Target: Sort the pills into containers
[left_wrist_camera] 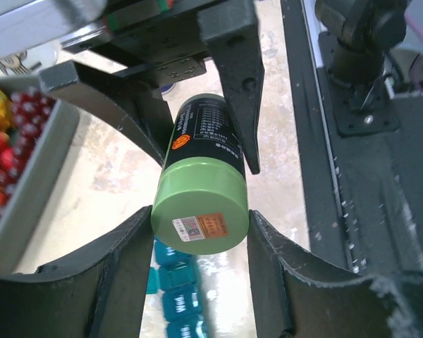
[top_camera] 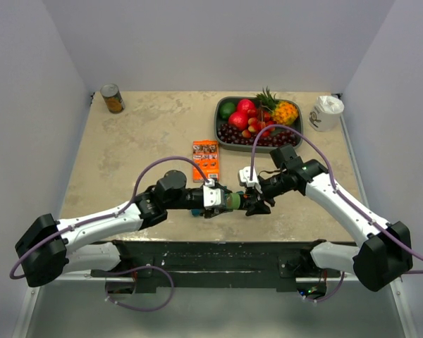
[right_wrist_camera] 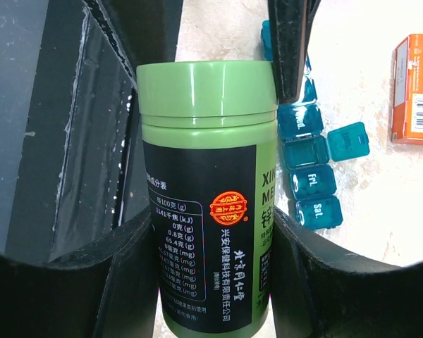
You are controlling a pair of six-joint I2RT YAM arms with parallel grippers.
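Table (top_camera: 127,155), seen from the robot's side. A fruit tray (top_camera: 218,127) sits at 1 o'clock, a can (top_camera: 113,98) at 11 o'clock, a white tub (top_camera: 326,113) at 2 o'clock and an orange box (top_camera: 205,160) near the centre. The two arms meet at 6 o'clock, over the table.

The left gripper (left_wrist_camera: 197,232) is closed on the cap of a green bottle (right_wrist_camera: 204,105). The right gripper (right_wrist_camera: 208,246) is closed on the bottle's labelled body. The bottle is held level above the table, and no loose pills are visible.

The pill organiser (right_wrist_camera: 314,179), a teal strip of small lidded cells, lies flat on the table directly beneath the bottle. One lid (right_wrist_camera: 347,141) stands open.

The organiser looks light, stiff and smooth, so it is likely to slide if nudged. It is best gripped across its long sides, while each lid would be lifted by its free edge.
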